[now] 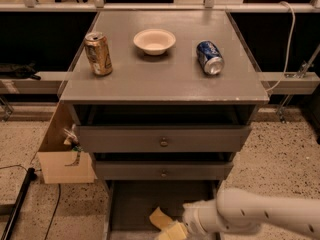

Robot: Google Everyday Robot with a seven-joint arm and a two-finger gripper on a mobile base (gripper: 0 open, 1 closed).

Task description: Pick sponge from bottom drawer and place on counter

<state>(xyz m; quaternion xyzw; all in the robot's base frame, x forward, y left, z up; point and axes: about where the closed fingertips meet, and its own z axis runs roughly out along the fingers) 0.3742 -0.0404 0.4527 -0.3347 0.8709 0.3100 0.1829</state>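
arm: thick smooth white rounded plastic arm (260,218), tube-shaped, softly glossy | marks: a few small dark dots along its shell | wrist: narrower white ringed wrist collar (196,220) | tip: pale-yellow gripper (172,231) at the arm's left end, low over the deep grey bottom drawer (132,204), cut by the view's lower edge
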